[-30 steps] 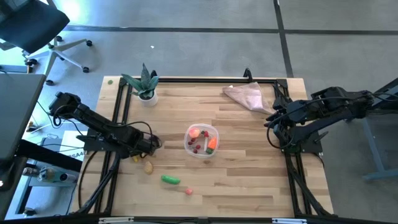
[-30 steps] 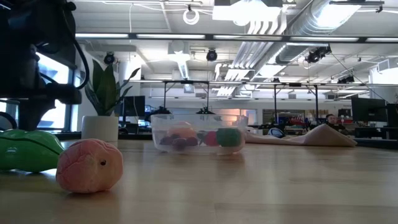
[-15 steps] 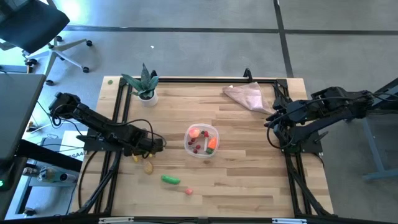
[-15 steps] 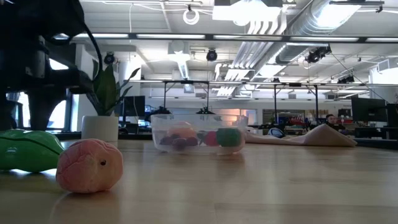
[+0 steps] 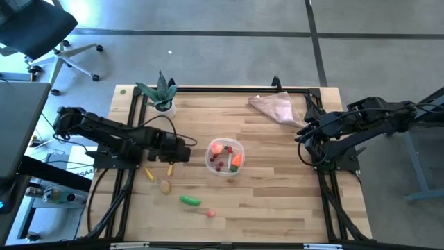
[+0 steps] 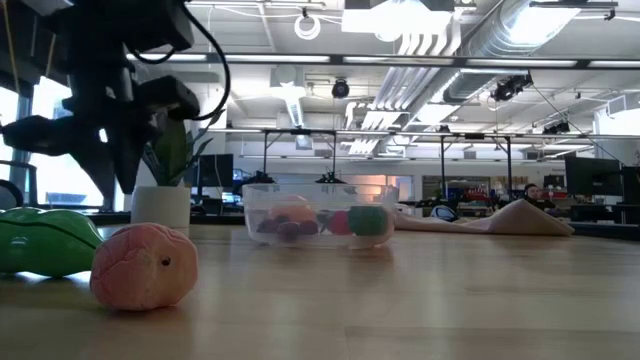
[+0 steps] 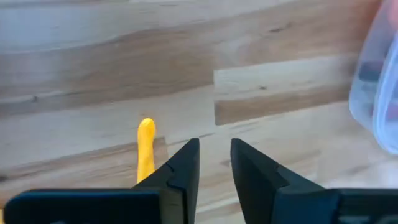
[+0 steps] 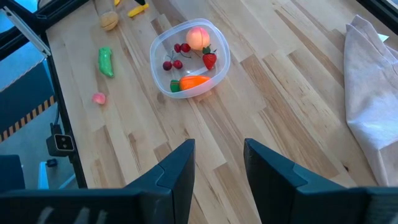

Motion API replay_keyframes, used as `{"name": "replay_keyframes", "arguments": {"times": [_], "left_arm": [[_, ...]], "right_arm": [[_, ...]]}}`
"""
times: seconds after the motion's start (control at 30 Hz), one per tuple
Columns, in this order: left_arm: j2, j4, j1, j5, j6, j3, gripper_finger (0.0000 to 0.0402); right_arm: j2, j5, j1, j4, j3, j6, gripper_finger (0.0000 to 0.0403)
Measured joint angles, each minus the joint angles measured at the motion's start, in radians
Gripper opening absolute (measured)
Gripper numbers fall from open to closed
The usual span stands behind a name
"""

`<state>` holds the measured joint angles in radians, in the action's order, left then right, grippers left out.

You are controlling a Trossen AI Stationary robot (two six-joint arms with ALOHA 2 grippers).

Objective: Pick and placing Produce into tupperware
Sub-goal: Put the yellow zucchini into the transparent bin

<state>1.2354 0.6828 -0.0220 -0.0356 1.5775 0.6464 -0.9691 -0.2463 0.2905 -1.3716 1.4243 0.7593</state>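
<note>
Since the earlier frame left arm is reaching further toward table middle, its left gripper [image 5: 186,154] now sitting just beside the small round clear plastic tub [image 5: 225,157] instead of back by the table's left edge frame; left wrist view is showing the two dark fingers [image 7: 184,165] standing narrow with a slim gap, nothing between them, bare wood under them, and a yellow elongated toy piece [image 7: 145,149] lying on the boards just beside one finger; tub wall is showing at that view's edge. Tub is sitting near table centre, holding a pink-red round toy fruit [image 5: 218,147], an orange toy carrot [image 5: 236,160], a red strawberry piece [image 8: 209,60] and tiny dark-red cherry bits [image 8: 170,63]. Still out on the wooden table [image 5: 277,194]: the yellow piece, a beige toy potato [image 5: 166,185], a green toy pod [image 5: 190,200] and a small pink round piece [image 5: 211,213], all lying apart from each other on the near-left side of the tub. Right gripper [image 5: 302,136] is waiting at the table's right edge, its fingers [image 8: 176,169] standing partly open and holding nothing. Green leafy plant in a white pot [image 5: 164,101] is standing at the far-left corner, pinkish-beige crumpled cloth [image 5: 275,107] is lying at the far-right side. Low view is showing the pod and the pink piece up close, tub further back
</note>
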Motion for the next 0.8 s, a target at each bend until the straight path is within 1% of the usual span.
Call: {"name": "replay_keyframes", "arguments": {"times": [0.07,0.17,0.27,0.37,0.43,0.53,0.63,0.8], "left_arm": [[0.000,0.046,-0.019,-0.032,-0.034,0.020,0.0077],[0.000,0.134,-0.033,-0.053,-0.039,0.051,0.0078],[0.000,0.211,-0.031,-0.055,-0.007,0.068,0.0083],[0.000,0.264,-0.030,-0.096,0.024,0.076,0.0091],[0.000,0.264,-0.027,-0.106,0.028,0.073,0.0099],[0.002,0.234,-0.014,-0.071,0.051,0.065,0.0117],[0.019,0.233,-0.002,-0.065,0.053,0.063,0.0141],[0.084,0.239,0.035,-0.064,0.043,0.062,0.0183]], "right_arm": [[0.000,0.000,0.000,0.000,0.000,0.000,0.0130],[0.000,0.000,0.000,0.000,0.000,0.000,0.0130],[0.000,0.000,0.000,0.000,0.000,0.000,0.0130],[0.000,0.000,0.000,0.000,0.000,0.000,0.0130],[0.000,0.000,0.000,0.000,0.000,0.000,0.0130],[0.000,0.000,0.000,0.000,0.000,0.000,0.0130],[0.000,0.000,0.000,0.000,0.000,0.000,0.0130],[0.000,0.000,0.000,0.000,0.000,0.000,0.0130]]}}
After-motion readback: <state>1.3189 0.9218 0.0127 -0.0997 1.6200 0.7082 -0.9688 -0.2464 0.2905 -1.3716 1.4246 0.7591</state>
